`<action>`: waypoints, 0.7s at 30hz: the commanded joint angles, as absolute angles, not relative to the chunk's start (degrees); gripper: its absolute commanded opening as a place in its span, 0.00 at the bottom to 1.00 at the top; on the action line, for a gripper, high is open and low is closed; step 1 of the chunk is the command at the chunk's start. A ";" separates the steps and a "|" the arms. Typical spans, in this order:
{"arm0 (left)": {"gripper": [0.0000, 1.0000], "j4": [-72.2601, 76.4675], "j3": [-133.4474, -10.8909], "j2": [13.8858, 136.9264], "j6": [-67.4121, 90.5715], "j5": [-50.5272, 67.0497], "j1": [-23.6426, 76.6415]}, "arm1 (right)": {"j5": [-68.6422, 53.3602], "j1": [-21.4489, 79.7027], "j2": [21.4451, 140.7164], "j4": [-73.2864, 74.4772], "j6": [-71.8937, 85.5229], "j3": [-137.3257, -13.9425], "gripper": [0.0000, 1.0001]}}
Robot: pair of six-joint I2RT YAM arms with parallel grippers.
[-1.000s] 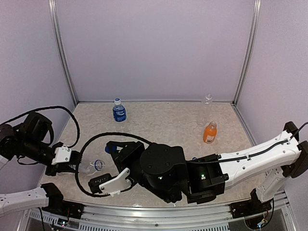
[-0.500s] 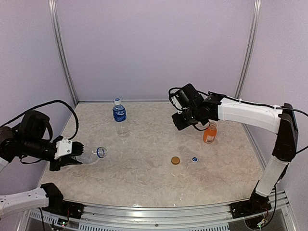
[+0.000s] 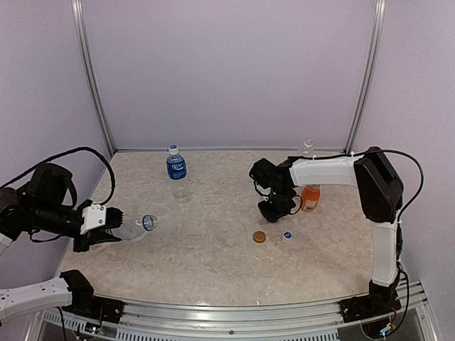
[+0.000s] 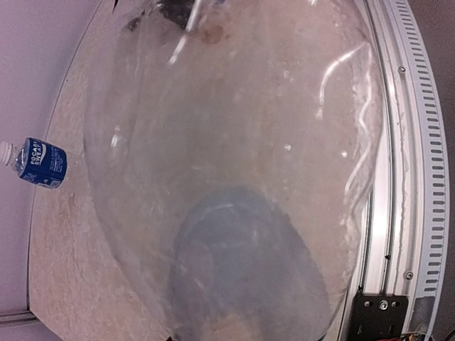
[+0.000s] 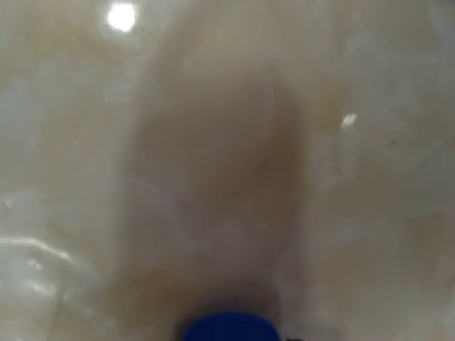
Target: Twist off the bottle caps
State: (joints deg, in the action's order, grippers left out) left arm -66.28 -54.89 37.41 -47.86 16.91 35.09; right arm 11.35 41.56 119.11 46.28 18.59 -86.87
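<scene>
Rail (image 3: 213,323): metal strip along the near edge of the table (image 3: 213,270), in front of both arm bases.
Left gripper (image 3: 114,231): near left, closed around the base end of the clear bottle (image 3: 131,229).
Clear bottle: lies on its side, long axis left to right. The neck points right toward the table's middle and carries a blue ring but no cap. In the left wrist view its clear wall (image 4: 227,156) fills much of the picture and the table shows through it.
Loose caps: the orange-brown cap (image 3: 260,236) and the loose blue cap (image 3: 287,235) lie flat, near each other but apart, right of centre and uncovered.
Right gripper (image 3: 274,211): low over the table just beyond the loose caps and just left of the orange bottle (image 3: 309,197). It is open only a little. Its wrist view is blurred, showing table and the dark blue cap (image 5: 231,328) held in its fingers at the bottom edge.
Orange bottle: upright, neck up.
Labelled bottle (image 3: 175,167): upright, far left of centre, well apart from both grippers.
Small bottle (image 3: 307,145): upright at the far right corner.
Change: half a second ago the right gripper was higher and farther back. The left gripper, bottles and caps are unmoved.
</scene>
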 commanded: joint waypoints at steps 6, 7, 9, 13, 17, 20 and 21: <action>0.17 -64.59 -55.79 37.17 -46.50 17.97 34.63 | 9.44 41.09 118.34 50.95 19.90 -89.95 0.93; 0.17 -64.47 -56.14 37.22 -46.17 18.26 34.63 | 9.45 41.15 117.39 51.46 20.15 -91.09 0.98; 0.17 -64.23 -56.84 37.40 -45.36 18.87 34.63 | 10.05 41.68 114.85 52.27 20.30 -94.08 0.99; 0.17 -63.71 -58.09 37.66 -43.66 20.41 34.63 | 14.15 46.19 108.31 50.49 18.35 -102.45 0.99; 0.17 -63.44 -59.69 37.83 -41.55 22.68 34.59 | 9.09 59.47 98.23 25.83 2.63 -98.88 0.99; 0.17 -63.55 -60.86 37.88 -40.78 24.97 34.54 | -3.73 67.49 90.81 1.20 -11.19 -86.19 0.99; 0.17 -63.53 -61.23 37.88 -40.56 25.61 34.54 | -9.26 68.37 88.66 -8.99 -12.88 -81.31 0.99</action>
State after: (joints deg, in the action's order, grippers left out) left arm -64.58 -58.83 37.65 -42.87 21.32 34.87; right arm 8.05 61.06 96.09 24.73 3.97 -94.52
